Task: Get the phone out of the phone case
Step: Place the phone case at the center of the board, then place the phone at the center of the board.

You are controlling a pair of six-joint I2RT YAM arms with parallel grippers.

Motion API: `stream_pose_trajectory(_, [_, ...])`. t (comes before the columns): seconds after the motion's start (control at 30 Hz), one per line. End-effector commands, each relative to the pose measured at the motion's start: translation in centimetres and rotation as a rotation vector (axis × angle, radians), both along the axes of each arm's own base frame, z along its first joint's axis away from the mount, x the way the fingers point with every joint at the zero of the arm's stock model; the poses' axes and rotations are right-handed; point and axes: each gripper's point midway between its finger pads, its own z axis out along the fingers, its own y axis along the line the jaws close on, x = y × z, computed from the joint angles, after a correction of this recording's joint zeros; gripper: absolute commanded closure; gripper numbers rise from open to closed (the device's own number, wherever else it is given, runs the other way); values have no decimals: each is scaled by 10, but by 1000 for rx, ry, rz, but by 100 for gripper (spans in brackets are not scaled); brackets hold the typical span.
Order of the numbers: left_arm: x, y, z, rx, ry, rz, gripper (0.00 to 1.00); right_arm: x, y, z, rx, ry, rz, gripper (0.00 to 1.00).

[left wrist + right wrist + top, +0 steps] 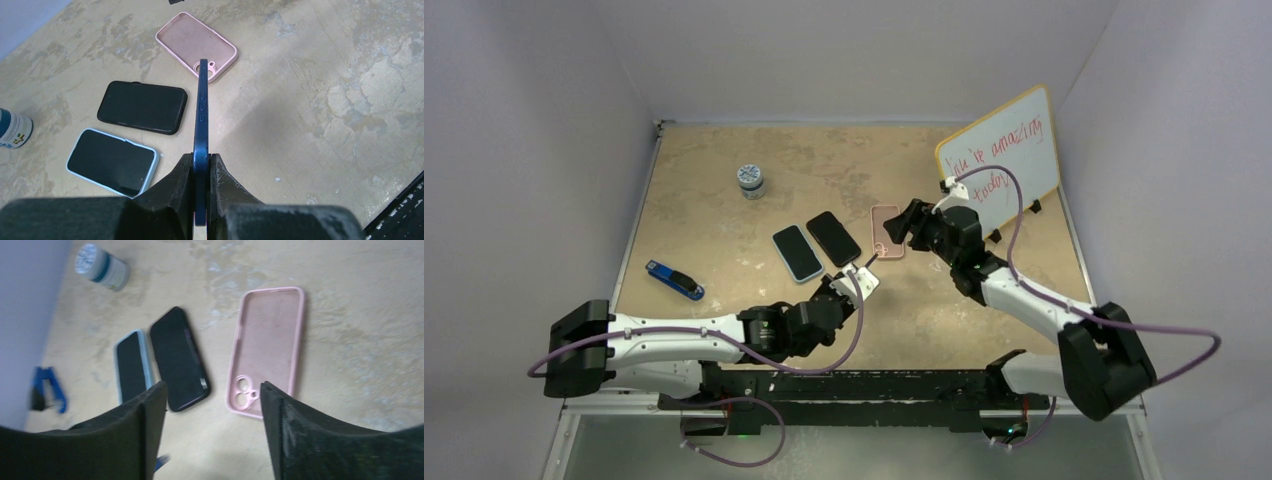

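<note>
Left wrist view had the left gripper (201, 162) clamped tight on the slim dark-blue phone (202, 107), held edge-on above the mottled table (325, 100), while the soft pink case (270, 340) lay flat and empty nearby! Right gripper (212, 390) hung over the case, jaws wide, holding nothing. Extraction looked done; next call, passing that rigid slab to the right gripper
</note>
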Motion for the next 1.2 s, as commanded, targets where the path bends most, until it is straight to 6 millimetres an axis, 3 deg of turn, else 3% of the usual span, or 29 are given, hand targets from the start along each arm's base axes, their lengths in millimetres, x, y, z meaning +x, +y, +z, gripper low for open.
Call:
stream_pose_trajectory(0.0, [13, -14, 29, -70, -112, -4, 100, -35, 6, 11, 144, 56, 46, 23])
stream_pose_trajectory(0.27, [18, -32, 28, -27, -191, -56, 100, -83, 36, 29, 311, 135, 121, 17])
stream_pose_trajectory(0.53, [26, -36, 10, 138, -279, -3, 100, -98, 49, 15, 302, 224, 126, 18])
stream_pose_trajectory(0.8, [18, -44, 8, 231, -367, 35, 100, -103, 52, -7, 275, 308, 136, 28])
stream_pose_trajectory(0.97, [10, -54, 7, 247, -388, 10, 100, -103, 56, -10, 280, 317, 145, 37])
stream_pose_trajectory(1.17, [-2, -60, -1, 303, -411, -5, 100, -98, 59, -7, 266, 305, 156, 61])
